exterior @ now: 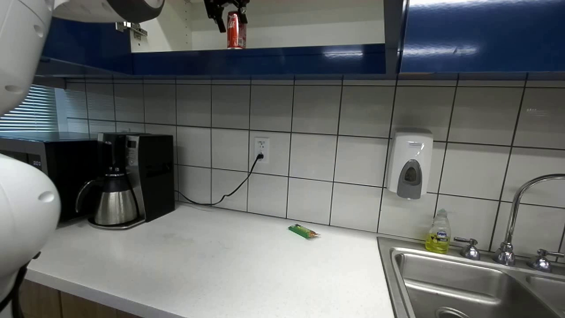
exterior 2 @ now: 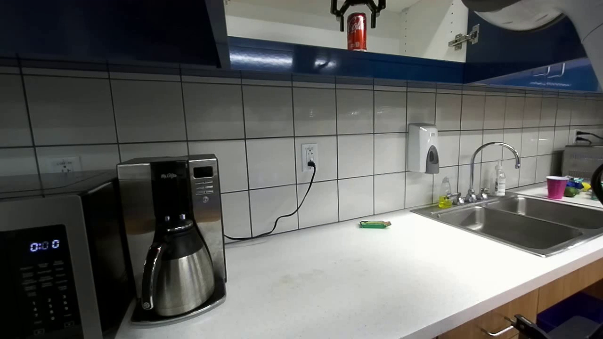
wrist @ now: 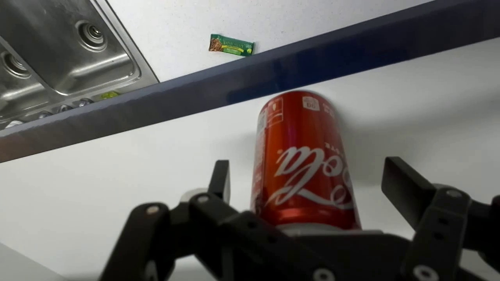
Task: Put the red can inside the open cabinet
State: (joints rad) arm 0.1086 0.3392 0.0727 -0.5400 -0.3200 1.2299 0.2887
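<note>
Red can point(wrist: 302, 156): inside the open cabinet point(exterior: 309, 24), just behind its blue front edge point(wrist: 281, 74).
End effector point(exterior 2: 357, 22): spread wide, gaps either side of the can, holding nothing.
Wrist view alone: the surface point(wrist: 117, 164) beneath the can.
Pink cup point(exterior 2: 557, 187): in an exterior view only.
Can's long axis: upright, silvery top upward.

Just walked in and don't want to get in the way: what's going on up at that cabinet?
A robot arm is putting a red can inside the open cabinet. The can stands upright on the cabinet floor, just behind the blue front edge. The gripper is open, with a gap on either side of the can, so the can isn't being held. It looks as though the placing is done and only backing the gripper out remains.
</note>
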